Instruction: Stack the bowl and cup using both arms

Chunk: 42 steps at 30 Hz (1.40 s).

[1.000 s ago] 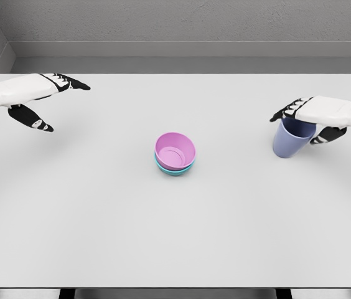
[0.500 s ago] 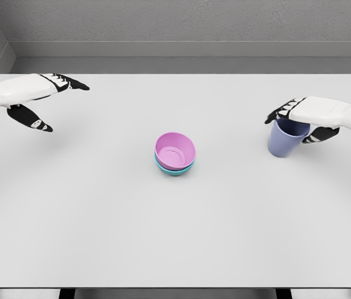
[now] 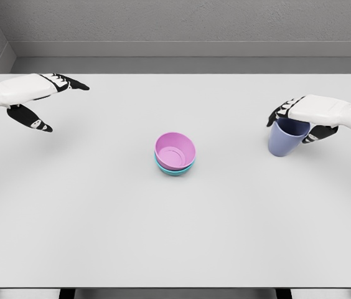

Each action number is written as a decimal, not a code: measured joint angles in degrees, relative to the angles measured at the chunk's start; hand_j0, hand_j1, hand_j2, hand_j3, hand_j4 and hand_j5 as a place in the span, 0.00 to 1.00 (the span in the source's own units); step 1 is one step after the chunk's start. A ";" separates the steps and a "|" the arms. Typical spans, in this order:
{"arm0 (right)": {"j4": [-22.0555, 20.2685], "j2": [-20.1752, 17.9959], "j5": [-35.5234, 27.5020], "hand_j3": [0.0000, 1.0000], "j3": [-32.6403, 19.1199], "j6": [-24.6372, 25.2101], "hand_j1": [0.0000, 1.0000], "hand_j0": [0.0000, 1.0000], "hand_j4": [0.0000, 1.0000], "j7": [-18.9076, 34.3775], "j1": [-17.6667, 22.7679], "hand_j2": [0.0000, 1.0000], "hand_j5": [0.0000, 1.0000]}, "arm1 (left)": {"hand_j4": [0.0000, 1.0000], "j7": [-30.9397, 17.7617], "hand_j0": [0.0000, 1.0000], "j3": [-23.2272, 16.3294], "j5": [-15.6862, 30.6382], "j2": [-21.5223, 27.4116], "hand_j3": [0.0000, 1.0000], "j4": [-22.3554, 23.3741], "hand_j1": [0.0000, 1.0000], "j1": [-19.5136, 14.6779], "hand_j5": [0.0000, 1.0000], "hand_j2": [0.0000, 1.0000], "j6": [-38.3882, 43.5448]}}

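A pink bowl (image 3: 175, 150) sits nested in a teal bowl (image 3: 175, 169) at the middle of the white table (image 3: 101, 218). At the right, a blue-violet cup (image 3: 285, 140) is upright, slightly tilted, with my right hand (image 3: 295, 119) shut on its rim from above and the thumb behind it. Whether the cup's base touches the table I cannot tell. My left hand (image 3: 48, 99) hovers at the far left with fingers spread and holds nothing.
A grey wall runs behind the table's far edge (image 3: 175, 74). The table's front edge (image 3: 175, 288) shows at the bottom.
My right hand has carried the cup a little leftward and up, toward the bowls. Left hand and bowls are unmoved.
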 measured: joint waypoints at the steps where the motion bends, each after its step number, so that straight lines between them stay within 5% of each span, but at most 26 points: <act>1: -0.01 0.03 0.01 0.70 0.00 0.00 0.70 0.70 0.70 0.00 0.00 0.70 0.70 | 1.00 0.00 1.00 0.01 0.01 0.01 1.00 -0.01 1.00 0.00 1.00 1.00 0.00; 42: -0.98 2.21 -4.29 0.53 1.28 -0.02 0.53 0.53 0.53 0.02 -7.38 0.53 0.53 | 1.00 0.00 1.00 -0.01 0.07 0.42 1.00 -0.02 1.00 0.00 1.00 1.00 0.00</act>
